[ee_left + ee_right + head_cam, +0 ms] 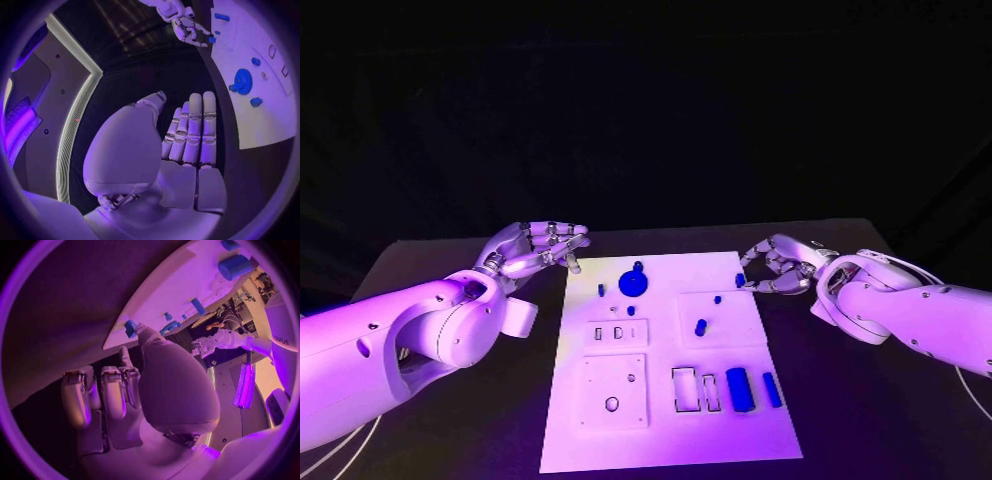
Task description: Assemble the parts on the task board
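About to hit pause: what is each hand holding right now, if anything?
Left hand: holds nothing; in its wrist view the fingers are straight and apart, off the task board.
Right hand: holds nothing; reaches for a small blue part at the board's edge.

I work in what looks like a robotics lab or demo booth, staged rather than lived in. Black drapes hang behind my black table (473,420), shutting out any room beyond. A white task board (668,420) with cut-out slots and small blue parts (740,389) lies squarely before me, a test fixture, not household ware. Cables (336,450) trail from my arm near the table's edge. From my wrists I see glowing light strips (72,135) lining smooth panels.
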